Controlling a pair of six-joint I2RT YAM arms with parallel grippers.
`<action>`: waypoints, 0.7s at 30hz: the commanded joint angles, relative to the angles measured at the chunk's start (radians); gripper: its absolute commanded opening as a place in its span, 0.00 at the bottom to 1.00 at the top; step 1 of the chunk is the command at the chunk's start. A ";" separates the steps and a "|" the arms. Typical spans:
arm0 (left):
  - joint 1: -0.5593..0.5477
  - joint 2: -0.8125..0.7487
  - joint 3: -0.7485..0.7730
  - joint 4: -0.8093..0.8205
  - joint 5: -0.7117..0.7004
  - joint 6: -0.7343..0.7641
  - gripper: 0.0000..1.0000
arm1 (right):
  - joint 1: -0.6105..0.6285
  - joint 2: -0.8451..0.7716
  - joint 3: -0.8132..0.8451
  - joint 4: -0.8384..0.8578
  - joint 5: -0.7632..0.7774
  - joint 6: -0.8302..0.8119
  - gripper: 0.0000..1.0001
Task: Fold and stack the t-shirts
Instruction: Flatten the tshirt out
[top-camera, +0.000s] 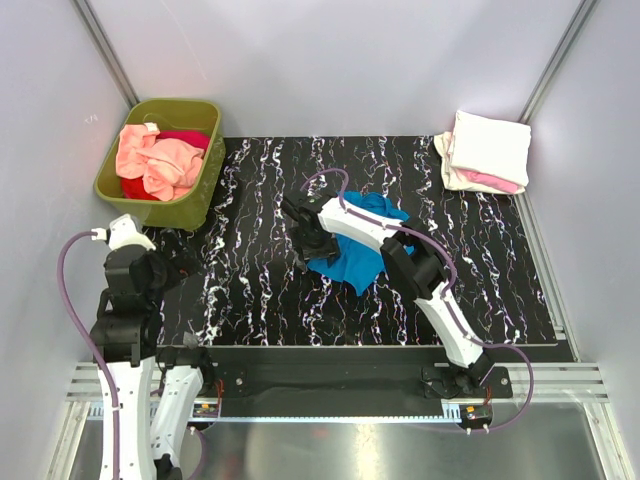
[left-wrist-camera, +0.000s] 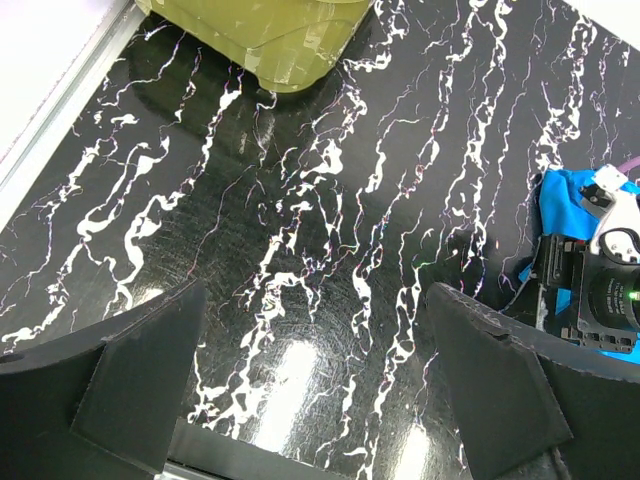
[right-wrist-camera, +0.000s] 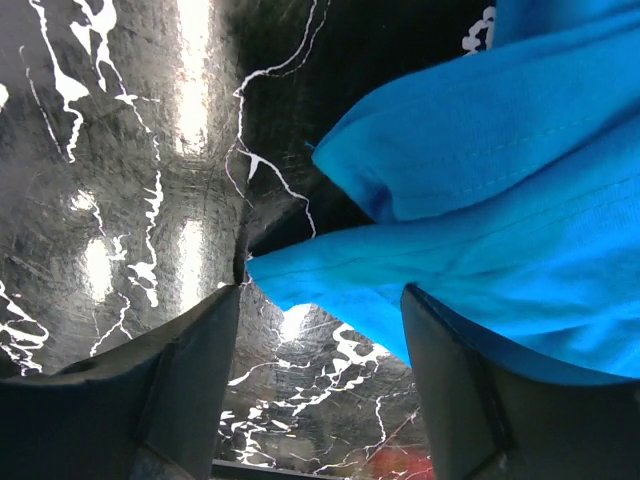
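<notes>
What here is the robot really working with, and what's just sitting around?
Part of the job:
blue shirt, spread loosely mid-table
folded white and pink shirts, stacked
crumpled peach and red shirts

Just there:
green tub holding the crumpled ones
black marbled table

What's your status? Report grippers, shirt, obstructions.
Left gripper open, empty. Right gripper open at edge of blue shirt. Shirt crumpled mid-table, unfolded. Nothing in the way.

tee (top-camera: 352, 268) brt blue | table (top-camera: 260, 200) blk w/ white veining | tub (top-camera: 196, 206) olive-grn | stack (top-camera: 490, 145) cream + pink
</notes>
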 joint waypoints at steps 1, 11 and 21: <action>0.002 -0.013 -0.005 0.051 -0.026 -0.007 0.99 | 0.012 0.016 0.038 -0.028 0.022 0.020 0.71; 0.004 -0.023 -0.006 0.052 -0.029 -0.009 0.99 | 0.012 0.043 0.019 -0.017 0.030 0.010 0.25; 0.004 -0.026 -0.008 0.051 -0.035 -0.012 0.99 | 0.010 -0.110 0.090 -0.113 0.155 -0.019 0.00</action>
